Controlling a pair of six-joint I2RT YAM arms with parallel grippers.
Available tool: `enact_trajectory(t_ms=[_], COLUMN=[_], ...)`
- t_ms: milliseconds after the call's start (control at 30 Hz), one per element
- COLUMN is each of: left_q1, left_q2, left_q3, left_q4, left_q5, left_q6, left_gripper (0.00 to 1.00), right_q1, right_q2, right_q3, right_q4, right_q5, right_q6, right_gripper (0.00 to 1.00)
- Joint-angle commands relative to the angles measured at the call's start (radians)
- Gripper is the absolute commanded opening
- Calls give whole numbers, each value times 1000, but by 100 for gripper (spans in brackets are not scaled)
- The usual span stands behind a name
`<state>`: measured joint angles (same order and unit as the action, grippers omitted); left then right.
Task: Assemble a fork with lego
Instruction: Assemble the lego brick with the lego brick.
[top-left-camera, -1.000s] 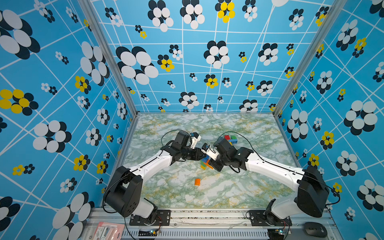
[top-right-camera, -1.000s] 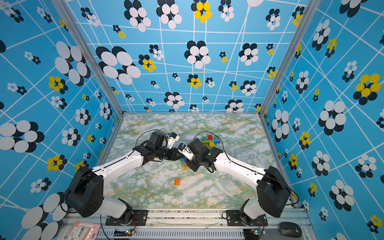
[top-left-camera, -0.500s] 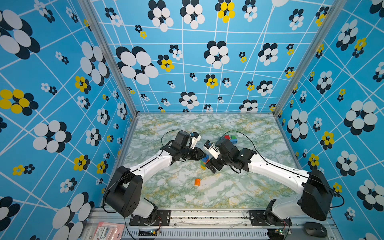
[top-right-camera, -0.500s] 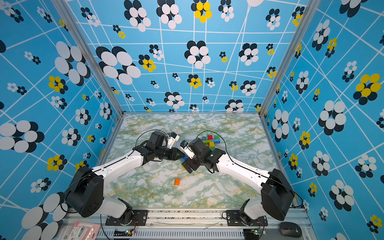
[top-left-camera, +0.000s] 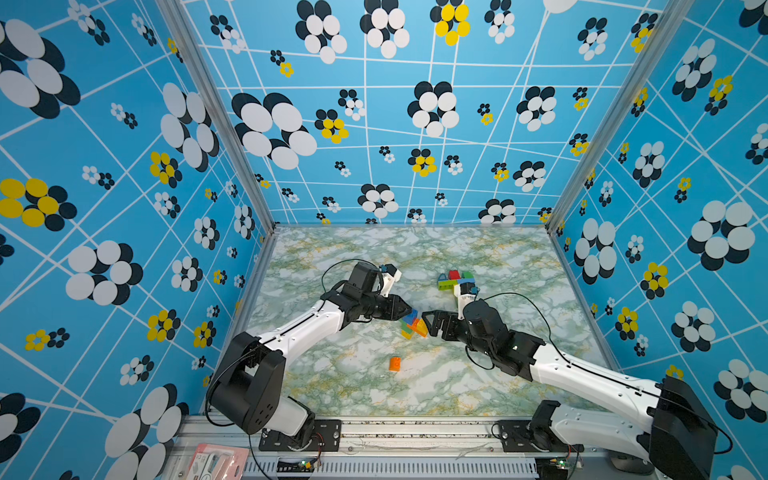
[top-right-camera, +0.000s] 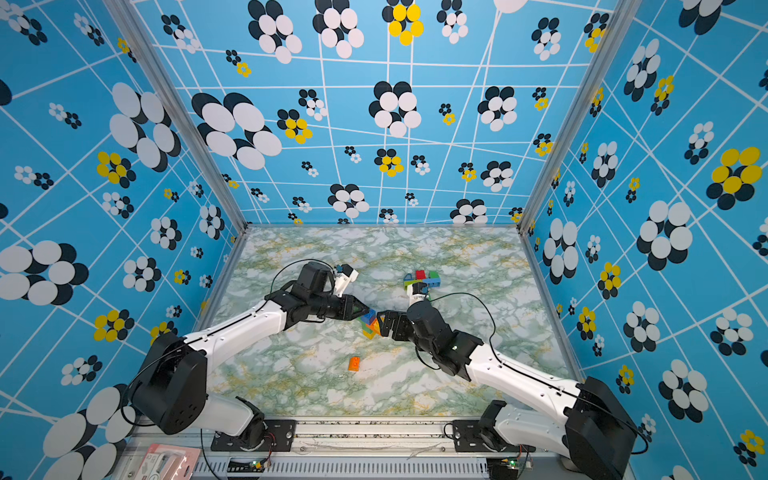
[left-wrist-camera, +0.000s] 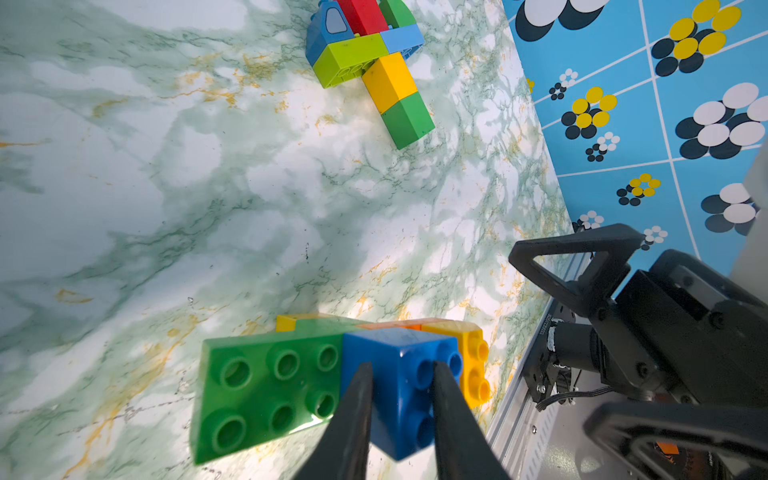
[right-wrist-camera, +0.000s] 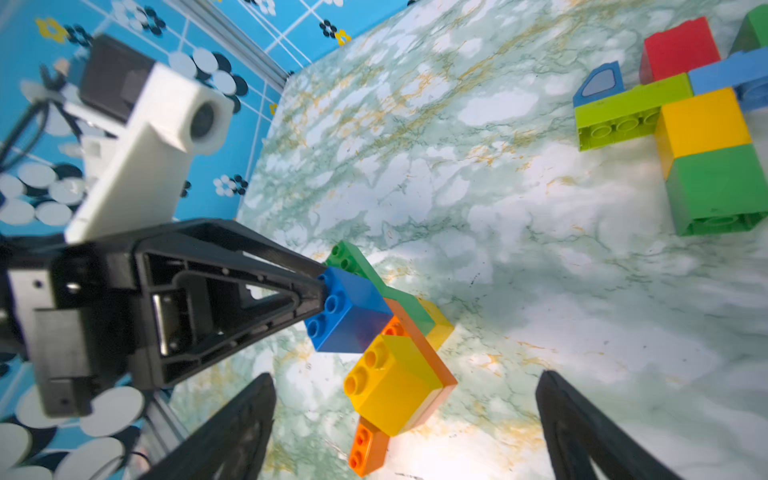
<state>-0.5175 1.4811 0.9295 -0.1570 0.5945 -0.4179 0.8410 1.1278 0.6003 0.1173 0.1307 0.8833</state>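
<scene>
My left gripper (top-left-camera: 409, 311) (left-wrist-camera: 402, 368) is shut on the blue brick (left-wrist-camera: 399, 374) of a small lego assembly (top-left-camera: 411, 325) (top-right-camera: 368, 322), held well above the table. A green plate (left-wrist-camera: 266, 386), yellow bricks (right-wrist-camera: 395, 382) and orange bricks are joined to that blue brick. My right gripper (top-left-camera: 430, 322) (right-wrist-camera: 405, 377) stands open just right of the assembly, its fingers apart from it on both sides. A second lego cluster (top-left-camera: 455, 279) (right-wrist-camera: 685, 116) of red, lime, blue, yellow and green bricks lies behind. One loose orange brick (top-left-camera: 395, 363) (top-right-camera: 354, 363) lies nearer the front.
The marble table (top-left-camera: 498, 374) is boxed in by blue flowered walls on three sides. A metal rail with both arm bases runs along the front edge. A pink package (top-left-camera: 216, 461) lies beyond the rail at the front left.
My right gripper has opened, let go of the assembly and drawn back a little to the right. The left gripper keeps its hold and has barely moved.
</scene>
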Motion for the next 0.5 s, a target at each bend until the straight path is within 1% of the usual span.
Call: enact_trajectory(t_ms=[0,133,233,367,467], left_q1=[5,4,4,4,5], left_q2=[22,25,28,30,27], left_q3=[-34,-32,-31,-33,-35], left_q4=[-79,-76,-79,-85,-85], left_q5=[-41,-41,-42,-44,-46], left_q6=[17,15,16,20,19], left_gripper=[27,27,27,27,27], right_q1=[-6,-5,-5,-5,-5], right_q2=[1,65,134,238,298], right_q3=[-97,-172,-215,-223,-236], right_q4=[264,409,562,705,791], right_q5=[-48,-78,-92,-134,-141], right_q6=[300,406,469,508,534], right_gripper=[99,99,99,99,94])
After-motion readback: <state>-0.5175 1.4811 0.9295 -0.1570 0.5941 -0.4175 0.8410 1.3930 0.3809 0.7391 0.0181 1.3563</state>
